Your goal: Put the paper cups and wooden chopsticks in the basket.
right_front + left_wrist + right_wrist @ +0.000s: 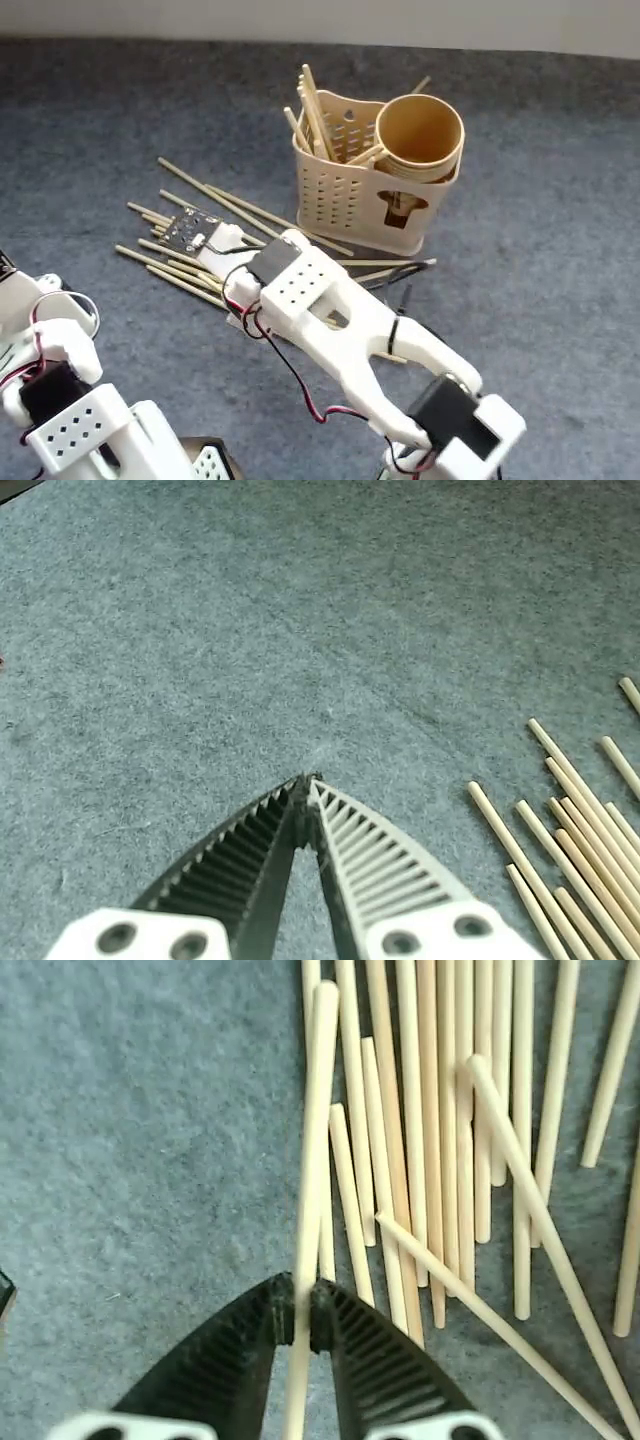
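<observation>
While left fingers (370, 860) meet, right fingers (385, 1365) pinch chopstick (318, 1110)

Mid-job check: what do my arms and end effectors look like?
The right arm and left arm are white shells with hole patterns, black motors, red-and-black cables. Left end effector: one dark ribbed finger, one pale. Right end effector: both black, ribbed.

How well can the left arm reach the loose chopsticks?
Probably yes: the left gripper is shut, empty, over bare table, and the loose chopsticks lie beside it with nothing between. The right gripper, shut on one chopstick, may crowd them.
</observation>
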`<state>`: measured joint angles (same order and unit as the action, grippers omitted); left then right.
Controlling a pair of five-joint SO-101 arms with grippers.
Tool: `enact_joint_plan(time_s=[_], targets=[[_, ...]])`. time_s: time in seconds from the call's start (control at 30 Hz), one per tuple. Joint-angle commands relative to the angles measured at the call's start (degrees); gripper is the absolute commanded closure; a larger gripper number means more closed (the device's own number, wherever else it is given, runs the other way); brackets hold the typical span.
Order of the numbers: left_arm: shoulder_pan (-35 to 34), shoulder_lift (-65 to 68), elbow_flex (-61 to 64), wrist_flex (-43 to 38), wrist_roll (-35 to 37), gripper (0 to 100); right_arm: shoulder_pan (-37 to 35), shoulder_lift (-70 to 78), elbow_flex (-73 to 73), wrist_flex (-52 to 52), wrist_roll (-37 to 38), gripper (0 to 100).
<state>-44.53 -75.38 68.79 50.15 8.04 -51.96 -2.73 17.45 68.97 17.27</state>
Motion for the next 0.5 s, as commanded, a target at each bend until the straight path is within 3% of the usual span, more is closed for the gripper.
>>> enact_joint_plan(time_s=[0.0, 0.47], targets=[[1.19, -0.66, -0.22, -1.14, 0.53, 99, 0.84, -11.12, 4.70, -4.97, 0.09, 99.5], [1.19, -0.66, -0.22, -1.14, 0.53, 99, 8.75, -42.24, 11.56, -7.96, 0.00, 99.5]])
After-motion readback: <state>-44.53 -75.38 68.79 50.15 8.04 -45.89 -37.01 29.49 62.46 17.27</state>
